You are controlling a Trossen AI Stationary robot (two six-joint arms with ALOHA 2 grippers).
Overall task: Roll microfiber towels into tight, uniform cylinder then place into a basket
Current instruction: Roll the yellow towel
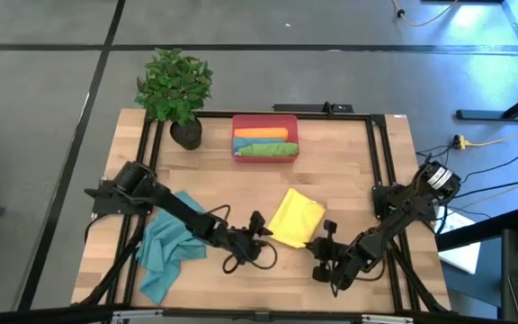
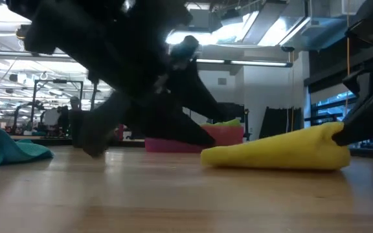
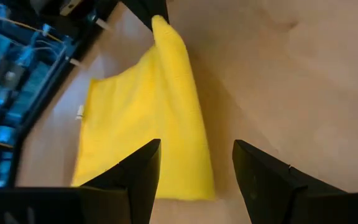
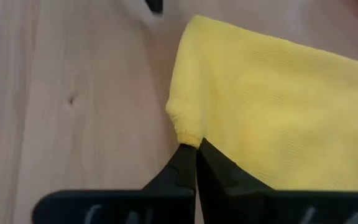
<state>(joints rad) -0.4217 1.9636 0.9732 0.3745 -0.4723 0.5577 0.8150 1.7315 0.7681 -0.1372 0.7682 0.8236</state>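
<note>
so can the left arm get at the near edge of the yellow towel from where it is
Probably yes. The left tool is open and faces the yellow towel with only bare table between them. The right tool is shut on another corner, clear of that path.

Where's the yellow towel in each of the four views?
High view: yellow towel at front centre of the table, between the two grippers.
Low view: low yellow mound right of centre, in front of the basket.
Left wrist view: fills the centre, beyond the open left gripper.
Right wrist view: upper right, corner pinched by the shut right gripper.
Shared landmark: that pinched corner.
</note>
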